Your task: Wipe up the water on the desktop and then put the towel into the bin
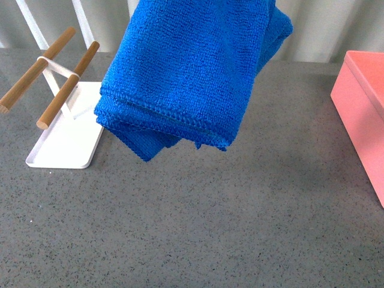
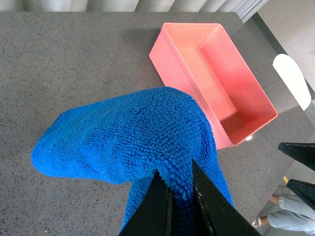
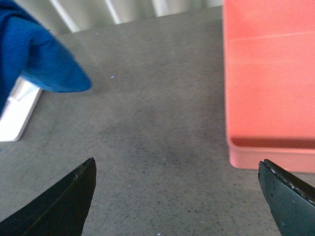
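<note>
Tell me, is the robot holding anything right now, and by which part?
The left gripper is shut on the towel, pinching a bunched fold of it so the rest hangs above the desktop. The right gripper is open and holds nothing.

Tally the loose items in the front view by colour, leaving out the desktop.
Blue: 1, thick folded microfibre towel
Pink: 1, straight-sided rectangular plastic bin
White: 1, flat tray with two wooden bars
Total: 3

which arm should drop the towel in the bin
Left: the left fingers grip the towel, held off the desktop, with the empty bin close by. The right fingers are spread, holding nothing.
</note>
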Controlling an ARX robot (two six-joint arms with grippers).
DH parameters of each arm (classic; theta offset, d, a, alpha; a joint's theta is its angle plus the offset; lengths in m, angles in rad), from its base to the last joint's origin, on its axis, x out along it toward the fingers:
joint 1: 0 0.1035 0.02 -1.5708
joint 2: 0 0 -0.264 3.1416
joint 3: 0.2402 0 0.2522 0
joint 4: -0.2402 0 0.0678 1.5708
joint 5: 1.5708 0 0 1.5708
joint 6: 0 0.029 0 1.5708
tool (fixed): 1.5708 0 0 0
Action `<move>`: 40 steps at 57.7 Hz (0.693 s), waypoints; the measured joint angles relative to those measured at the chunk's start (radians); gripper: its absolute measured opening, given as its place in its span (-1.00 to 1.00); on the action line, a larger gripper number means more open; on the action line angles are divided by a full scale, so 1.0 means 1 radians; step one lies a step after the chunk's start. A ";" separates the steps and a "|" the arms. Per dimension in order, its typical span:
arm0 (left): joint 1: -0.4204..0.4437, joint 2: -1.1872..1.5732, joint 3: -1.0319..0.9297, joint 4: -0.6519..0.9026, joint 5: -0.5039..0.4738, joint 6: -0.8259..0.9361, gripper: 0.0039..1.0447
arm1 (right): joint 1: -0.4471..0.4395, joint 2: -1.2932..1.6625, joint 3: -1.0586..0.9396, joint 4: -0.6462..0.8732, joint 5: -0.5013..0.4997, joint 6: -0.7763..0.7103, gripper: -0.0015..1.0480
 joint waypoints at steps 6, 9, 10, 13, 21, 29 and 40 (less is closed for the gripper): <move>0.000 0.000 0.000 0.000 0.000 0.000 -0.92 | 0.049 0.189 0.062 0.084 -0.137 0.019 0.86; 0.000 0.000 0.000 0.000 0.000 0.000 -0.92 | 0.073 0.242 0.078 0.131 -0.178 0.039 0.86; 0.000 0.000 0.000 0.000 0.000 0.000 -0.92 | 0.078 0.252 0.081 0.141 -0.187 0.045 0.86; 0.000 0.000 0.000 0.000 0.000 0.000 -0.92 | 0.103 0.297 0.094 0.201 -0.230 0.076 0.86; 0.000 0.000 0.000 0.000 0.000 0.000 -0.92 | 0.174 0.409 0.148 0.317 -0.245 0.149 0.86; 0.000 0.000 0.000 0.000 0.000 0.000 -0.92 | 0.262 0.502 0.179 0.442 -0.268 0.201 0.86; 0.000 0.000 0.000 0.000 0.000 0.000 -0.92 | 0.349 0.587 0.239 0.525 -0.267 0.233 0.86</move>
